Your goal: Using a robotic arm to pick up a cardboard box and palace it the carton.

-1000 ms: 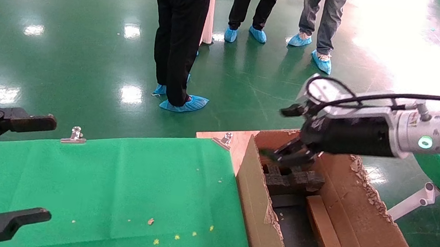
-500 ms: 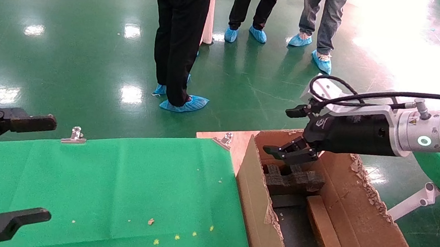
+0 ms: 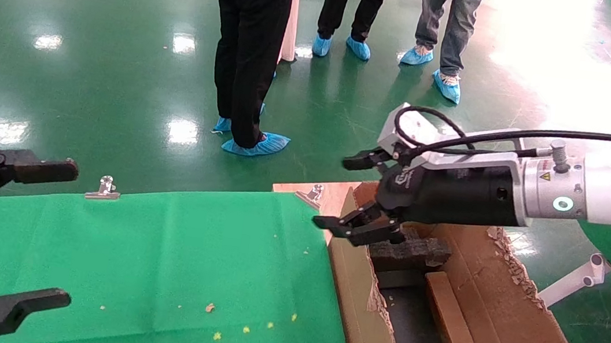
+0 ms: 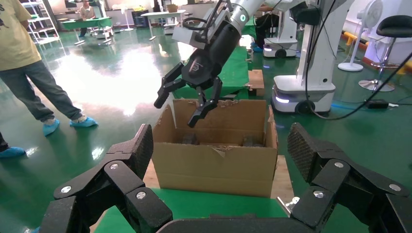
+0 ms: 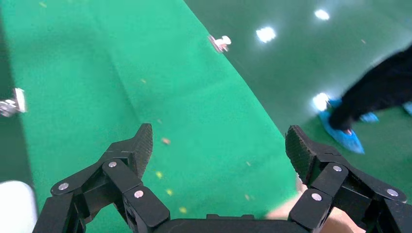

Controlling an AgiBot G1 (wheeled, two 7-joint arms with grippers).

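The small brown cardboard box [image 3: 447,311] lies inside the large torn-flapped carton [image 3: 505,301], between black foam blocks [image 3: 409,252]. My right gripper [image 3: 350,195], on the white arm with the black wrist [image 3: 454,193], is open and empty. It hangs above the carton's far left corner, over the edge of the green table [image 3: 166,259]. It also shows in the left wrist view [image 4: 180,104] above the carton [image 4: 216,158]. My left gripper [image 3: 24,230] is open and empty, parked at the near left of the table.
Three people in blue shoe covers [image 3: 253,143] stand on the green floor beyond the table. Metal clips [image 3: 103,187] hold the green cloth at its far edge. A wooden board [image 3: 331,195] lies under the carton. Small crumbs [image 3: 245,330] dot the cloth.
My right gripper has moved left from the carton's far end toward the green table, staying open and empty. The cardboard box stays in the carton. The left arm has not moved.
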